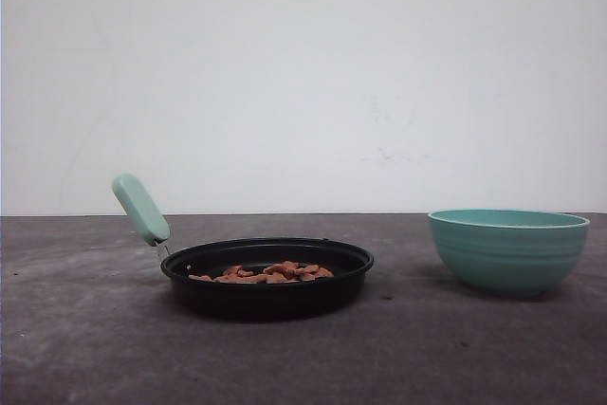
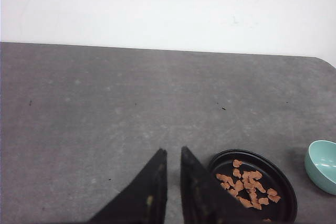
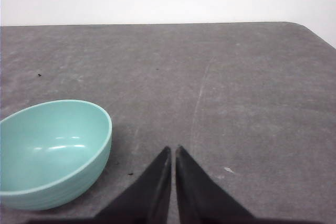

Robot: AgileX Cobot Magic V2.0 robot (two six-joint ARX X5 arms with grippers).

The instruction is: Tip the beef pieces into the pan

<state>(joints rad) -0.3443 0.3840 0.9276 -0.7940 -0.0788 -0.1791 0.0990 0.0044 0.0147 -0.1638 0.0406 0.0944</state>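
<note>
The black pan (image 1: 267,298) stands left of centre on the table, its mint-green handle (image 1: 140,208) rising to the back left. The beef pieces (image 1: 270,273) lie spread over its bottom. In the left wrist view the pan (image 2: 274,176) with the beef pieces (image 2: 247,183) sits just beside my left gripper (image 2: 172,151), whose fingers stand nearly together above bare table with nothing between them. My right gripper (image 3: 172,148) is shut and empty over bare table, beside the teal bowl (image 3: 52,145).
The teal ribbed bowl (image 1: 509,251) stands upright and empty at the right of the table, a hand's width from the pan. The grey tabletop (image 1: 85,329) ends at a white wall behind. The bowl's rim (image 2: 321,162) shows beyond the pan.
</note>
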